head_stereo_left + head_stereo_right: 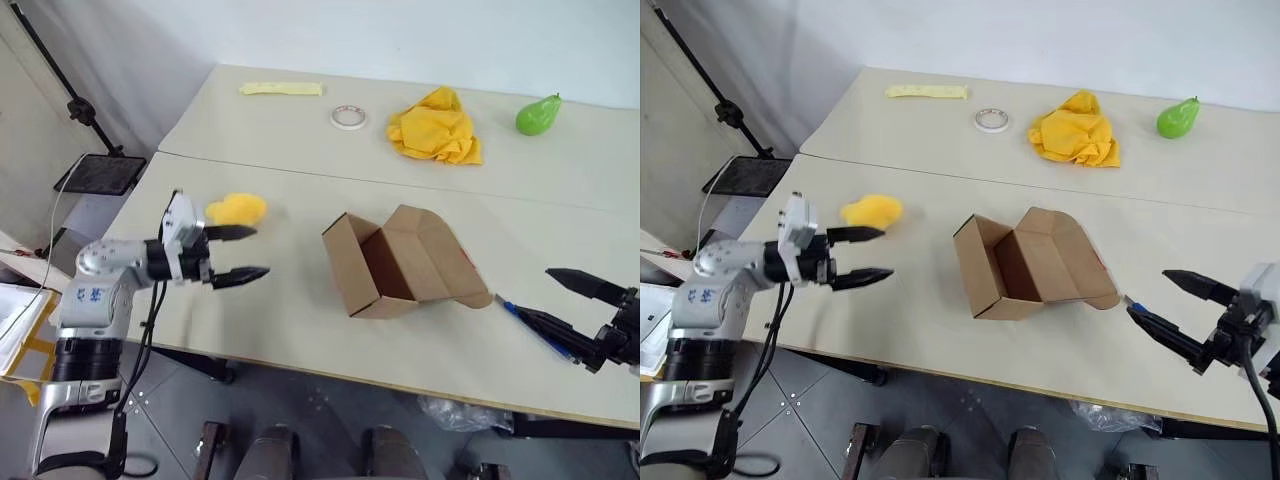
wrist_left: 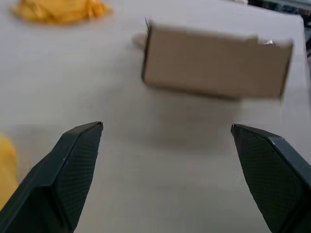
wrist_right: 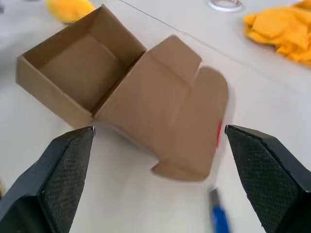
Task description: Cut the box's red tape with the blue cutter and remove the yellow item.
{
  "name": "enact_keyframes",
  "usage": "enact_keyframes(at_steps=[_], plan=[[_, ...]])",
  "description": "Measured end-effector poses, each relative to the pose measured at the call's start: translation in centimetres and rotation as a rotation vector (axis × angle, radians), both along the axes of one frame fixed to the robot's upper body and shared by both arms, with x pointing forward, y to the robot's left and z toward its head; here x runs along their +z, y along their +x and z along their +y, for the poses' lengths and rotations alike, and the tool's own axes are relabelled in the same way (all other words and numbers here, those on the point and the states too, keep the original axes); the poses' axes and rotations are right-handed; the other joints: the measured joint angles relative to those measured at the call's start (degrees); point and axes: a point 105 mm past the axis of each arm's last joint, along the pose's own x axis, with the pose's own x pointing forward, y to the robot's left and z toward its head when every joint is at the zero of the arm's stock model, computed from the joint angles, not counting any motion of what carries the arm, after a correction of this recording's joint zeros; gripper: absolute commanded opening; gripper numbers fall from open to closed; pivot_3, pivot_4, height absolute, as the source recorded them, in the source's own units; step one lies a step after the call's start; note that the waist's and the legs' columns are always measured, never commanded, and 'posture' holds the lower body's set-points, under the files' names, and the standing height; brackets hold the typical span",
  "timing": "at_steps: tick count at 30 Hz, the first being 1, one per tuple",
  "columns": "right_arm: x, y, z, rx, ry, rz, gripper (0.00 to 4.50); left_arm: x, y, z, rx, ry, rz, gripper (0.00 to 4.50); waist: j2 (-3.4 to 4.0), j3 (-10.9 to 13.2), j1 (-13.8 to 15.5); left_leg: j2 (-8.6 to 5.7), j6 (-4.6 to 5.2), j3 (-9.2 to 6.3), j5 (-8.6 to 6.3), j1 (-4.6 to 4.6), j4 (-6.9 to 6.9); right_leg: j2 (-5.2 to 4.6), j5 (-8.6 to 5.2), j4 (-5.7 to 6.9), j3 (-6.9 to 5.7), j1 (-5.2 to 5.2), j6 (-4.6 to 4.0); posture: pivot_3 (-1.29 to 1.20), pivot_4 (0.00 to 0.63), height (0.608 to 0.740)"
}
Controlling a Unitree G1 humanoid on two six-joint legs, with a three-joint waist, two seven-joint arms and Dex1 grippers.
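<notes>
Now the box [image 1: 400, 262] lies flaps-open on the bench [image 1: 300, 330] between both released, empty grippers; the yellow item [image 1: 237, 209] sits just beyond the left gripper [image 1: 248, 252], the blue cutter [image 1: 525, 318] beside the right gripper [image 1: 560, 300].

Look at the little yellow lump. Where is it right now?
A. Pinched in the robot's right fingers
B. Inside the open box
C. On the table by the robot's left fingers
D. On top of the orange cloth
C. The yellow lump lies on the table just beyond the open left fingers, while the open box has nothing inside it.
</notes>
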Motion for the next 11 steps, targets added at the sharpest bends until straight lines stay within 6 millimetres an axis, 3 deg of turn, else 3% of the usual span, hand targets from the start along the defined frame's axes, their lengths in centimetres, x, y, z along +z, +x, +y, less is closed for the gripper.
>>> enact_keyframes(at_steps=[5,8,11], plan=[[-2.2,-0.5,-0.5,-0.017,-0.051,0.062,4.5,-1.3,-0.9,1.4,-0.031,0.083,0.016,4.48,0.05,-0.03,0.47,0.0,0.0,-0.03,0.0,0.08,0.01,0.01,0.0,-0.37,0.0,0.3,0.0,0.0,0.15,0.74],[-3.7,-0.5,-1.4,-0.048,-0.086,0.104,4.5,-2.0,-0.7,1.3,-0.033,0.089,0.015,4.48,0.06,-0.02,0.58,-0.02,0.01,-0.05,0.0,0.08,0.0,0.0,0.0,-0.42,0.0,0.33,0.0,0.0,0.15,0.74],[-3.6,-0.1,-1.9,-0.072,-0.106,0.084,4.5,-2.3,-0.4,0.4,-0.035,0.059,-0.004,4.48,0.09,-0.01,0.51,0.0,0.0,-0.06,0.0,0.08,0.0,0.02,0.0,-0.43,-0.03,0.33,0.0,0.0,0.15,0.74]])
